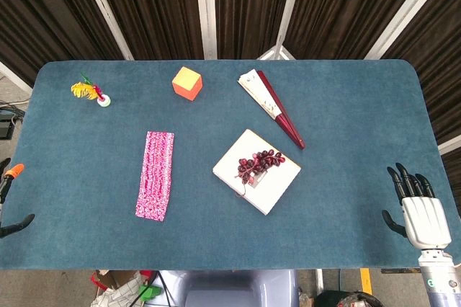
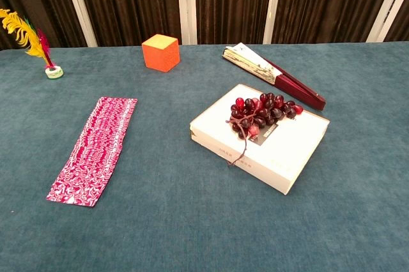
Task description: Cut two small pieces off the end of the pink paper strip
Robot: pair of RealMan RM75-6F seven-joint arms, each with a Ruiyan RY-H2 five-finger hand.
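Observation:
The pink patterned paper strip (image 1: 155, 175) (image 2: 94, 149) lies flat on the blue table, left of centre, with its long axis running near to far. My right hand (image 1: 421, 213) hovers at the table's near right corner, fingers spread and holding nothing, far from the strip. Only a dark thumb tip (image 1: 18, 224) and an orange-tipped piece (image 1: 13, 171) of my left hand side show at the left edge; what it holds is hidden. Neither hand appears in the chest view. I see no scissors.
A white box (image 1: 270, 193) (image 2: 287, 157) with dark grapes (image 1: 259, 163) (image 2: 262, 111) on top sits mid-table. Behind lie a folded fan (image 1: 274, 107) (image 2: 275, 74), an orange cube (image 1: 186, 83) (image 2: 160, 52) and a feather shuttlecock (image 1: 92, 92) (image 2: 38, 42).

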